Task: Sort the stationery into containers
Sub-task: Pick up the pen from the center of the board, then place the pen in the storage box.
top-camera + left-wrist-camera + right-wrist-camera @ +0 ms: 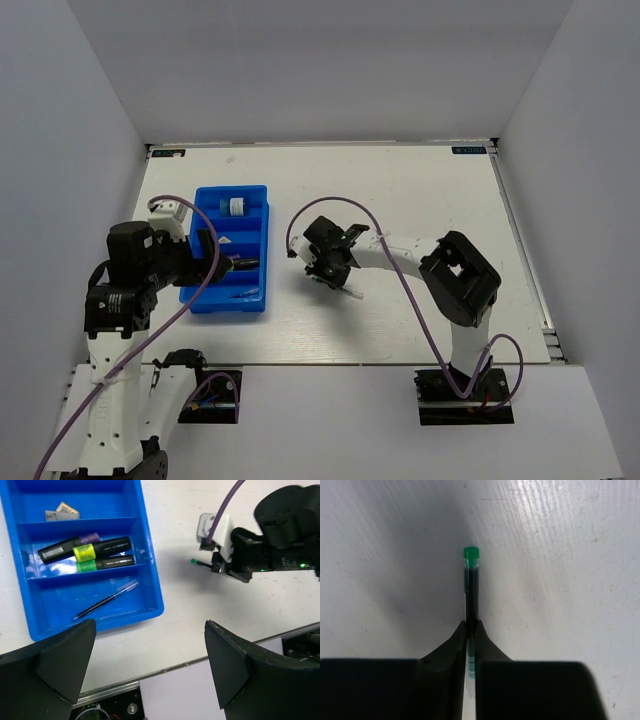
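Green-tipped pen (471,582) juts lengthwise from right end effector (471,626).

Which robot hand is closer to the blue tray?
Left. The left gripper hovers open right at the blue tray's edge. The right gripper is out over the table to the tray's right, apart from it, pinching a green-capped pen.

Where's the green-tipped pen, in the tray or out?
Out: the right gripper holds the green-tipped pen over the table, beside the blue tray.
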Available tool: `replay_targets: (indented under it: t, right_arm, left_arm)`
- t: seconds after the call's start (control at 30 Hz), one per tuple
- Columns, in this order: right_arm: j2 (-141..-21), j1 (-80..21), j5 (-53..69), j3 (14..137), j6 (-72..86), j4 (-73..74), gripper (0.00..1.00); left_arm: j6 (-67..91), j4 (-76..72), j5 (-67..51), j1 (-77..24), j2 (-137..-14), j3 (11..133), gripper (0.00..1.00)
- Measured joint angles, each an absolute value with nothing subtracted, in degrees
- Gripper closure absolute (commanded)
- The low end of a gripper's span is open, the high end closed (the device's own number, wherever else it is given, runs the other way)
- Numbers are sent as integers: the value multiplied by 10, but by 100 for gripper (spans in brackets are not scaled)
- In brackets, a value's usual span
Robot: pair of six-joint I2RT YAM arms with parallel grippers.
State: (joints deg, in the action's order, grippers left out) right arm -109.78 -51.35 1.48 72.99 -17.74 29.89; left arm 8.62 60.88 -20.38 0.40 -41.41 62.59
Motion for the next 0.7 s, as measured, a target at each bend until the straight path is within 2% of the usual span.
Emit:
replay_targets:
  t: [0.27,0.37,0.43,0.53,0.63,0.7]
  right_arm:
    - [-1095,-516,10,733,-215,308,100]
    - [-1100,-516,23,775,-253,373,100]
    - [-1110,-514,48,850,-279,439,100]
    - [-1146,-514,121,1040,-304,491,100]
    - [-1169,-515,226,1193,-294,479,100]
    - [-1171,-518,283,1228,-267,454,100]
  left_arm:
    - [134,598,-249,4,-413,639,0]
    - [166,566,-270,4,-406,639,0]
    - [188,538,-285,4,-399,640,0]
    - [226,480,-307,4,-382,639,0]
    - [263,412,-322,4,-359,637,0]
    - [285,378,-328,4,-346,637,0]
